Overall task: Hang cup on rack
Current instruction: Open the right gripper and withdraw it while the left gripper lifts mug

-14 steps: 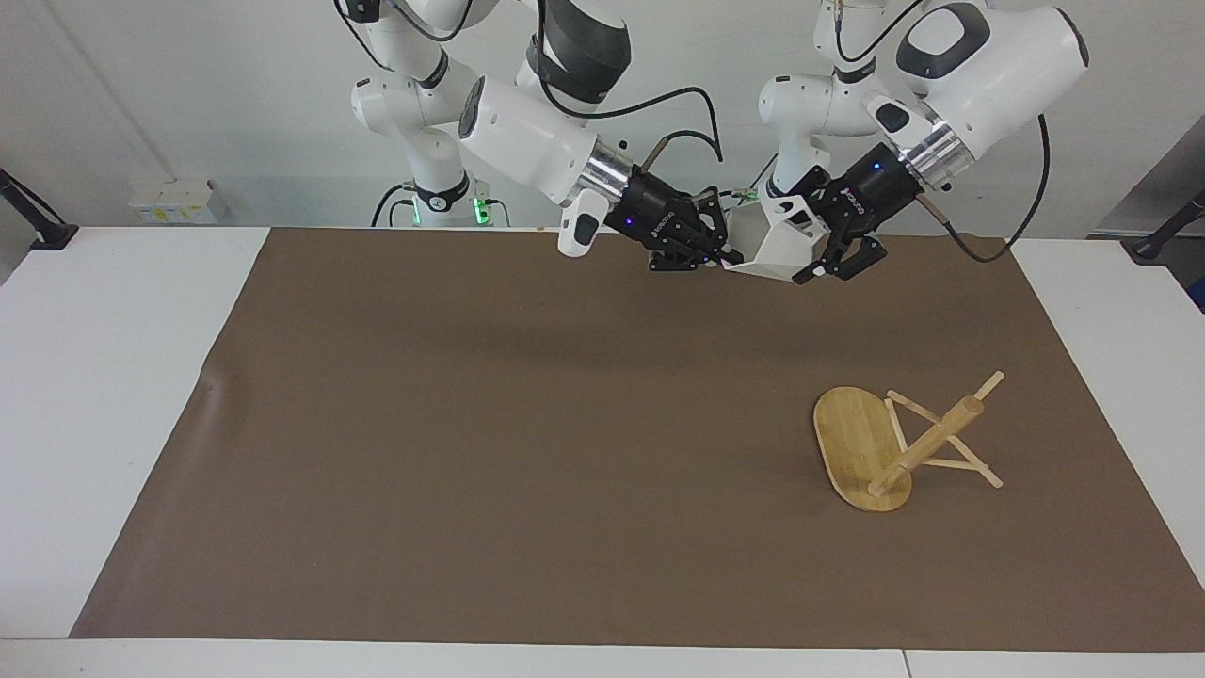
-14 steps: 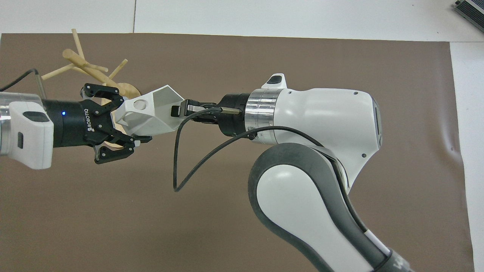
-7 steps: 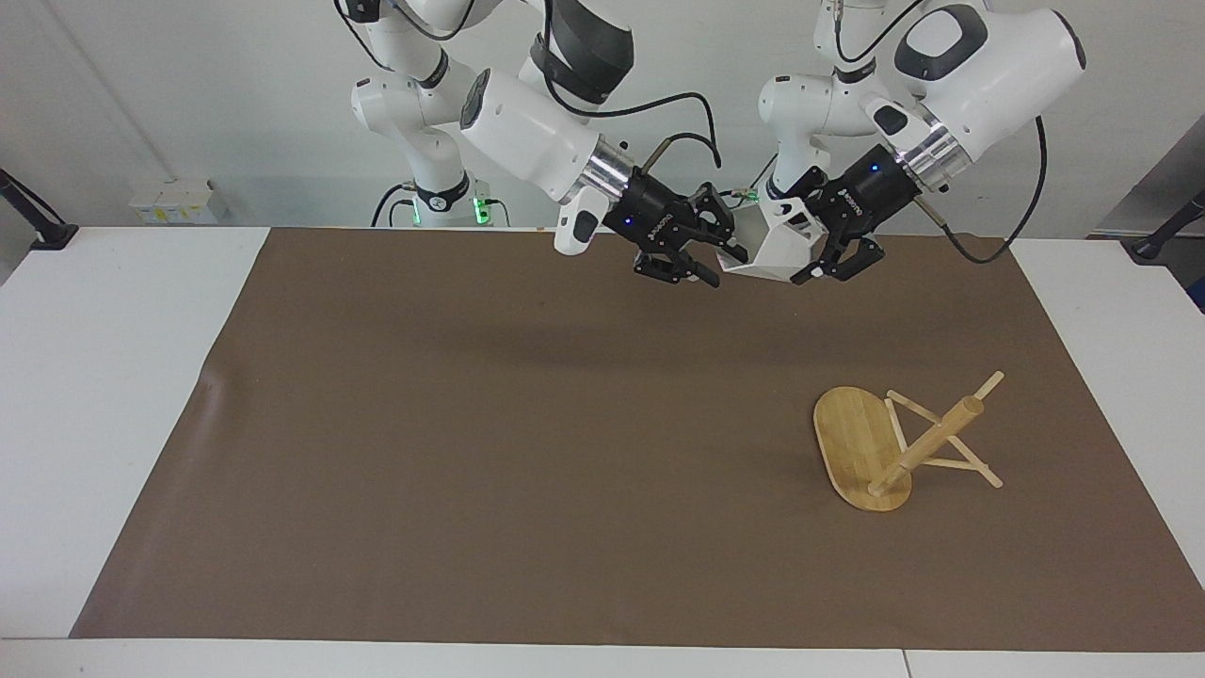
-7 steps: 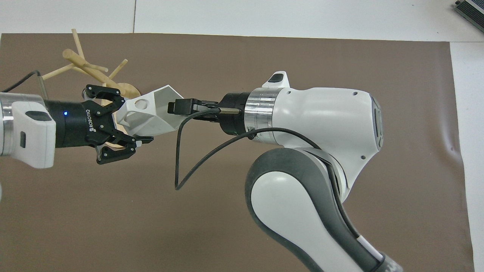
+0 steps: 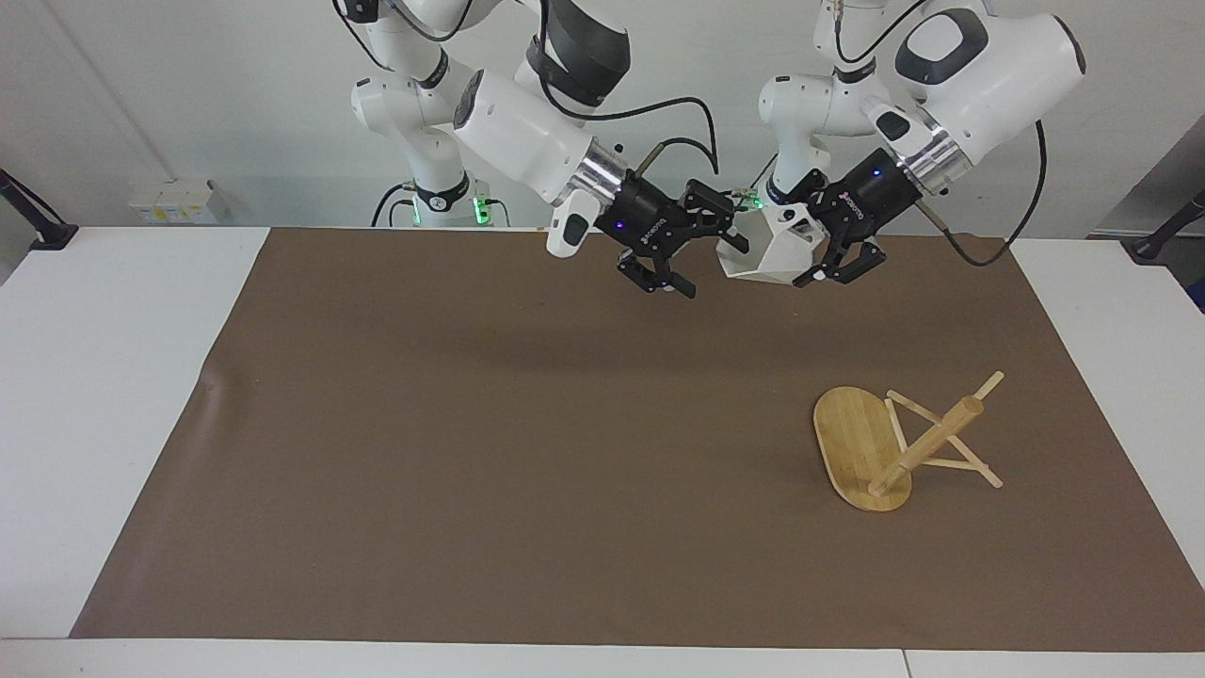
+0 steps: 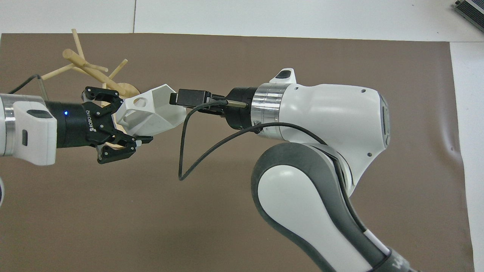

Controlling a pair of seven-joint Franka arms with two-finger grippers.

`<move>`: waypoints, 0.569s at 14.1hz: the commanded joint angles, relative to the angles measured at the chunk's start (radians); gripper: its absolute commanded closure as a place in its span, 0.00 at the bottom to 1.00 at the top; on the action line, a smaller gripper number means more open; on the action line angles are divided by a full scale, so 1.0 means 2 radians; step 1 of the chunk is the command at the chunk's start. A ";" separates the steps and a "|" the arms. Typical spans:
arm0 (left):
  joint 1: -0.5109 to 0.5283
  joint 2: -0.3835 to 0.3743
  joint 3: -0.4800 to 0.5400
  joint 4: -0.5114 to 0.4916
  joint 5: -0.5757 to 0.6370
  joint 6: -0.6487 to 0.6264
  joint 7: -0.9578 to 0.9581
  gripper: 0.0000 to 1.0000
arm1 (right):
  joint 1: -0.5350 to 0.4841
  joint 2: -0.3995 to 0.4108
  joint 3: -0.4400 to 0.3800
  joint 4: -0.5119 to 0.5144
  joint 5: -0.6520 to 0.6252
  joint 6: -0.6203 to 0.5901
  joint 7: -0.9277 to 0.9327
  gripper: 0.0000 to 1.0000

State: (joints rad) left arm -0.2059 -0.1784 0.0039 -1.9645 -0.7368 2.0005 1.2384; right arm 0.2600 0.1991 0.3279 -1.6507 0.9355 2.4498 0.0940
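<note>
**Cup held aloft by your left gripper, right one let go**

Your left gripper (image 5: 817, 252) has its jaws clamped on the small matte white faceted cup (image 5: 764, 252), gripping it at the handle end and holding it in the air over the brown mat (image 5: 527, 452) at the robots' edge of the worktop (image 5: 104, 395). The cup is tilted, its open mouth turned toward your right gripper (image 5: 708, 256). That gripper sits just beside the cup's rim with its jaws spread wide, clear of it. The light bamboo rack (image 5: 890, 450) stands upright on the mat toward the left arm's end, post and pegs rising from its oval base.
</note>
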 commanded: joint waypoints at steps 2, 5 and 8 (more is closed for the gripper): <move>-0.010 -0.016 0.003 -0.035 0.054 0.050 -0.073 1.00 | -0.042 -0.021 -0.002 -0.003 -0.014 -0.028 0.024 0.00; -0.009 -0.014 -0.007 -0.040 0.117 0.072 -0.162 1.00 | -0.107 -0.036 -0.004 -0.005 -0.078 -0.100 0.027 0.00; -0.009 -0.004 -0.007 -0.041 0.157 0.098 -0.239 1.00 | -0.146 -0.049 -0.004 -0.003 -0.237 -0.162 0.020 0.00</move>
State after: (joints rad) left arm -0.2063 -0.1792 -0.0193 -2.0189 -0.4739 2.1402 0.8588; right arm 0.0069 0.1276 0.3077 -1.6482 0.6060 2.1837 0.1174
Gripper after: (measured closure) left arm 0.295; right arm 0.000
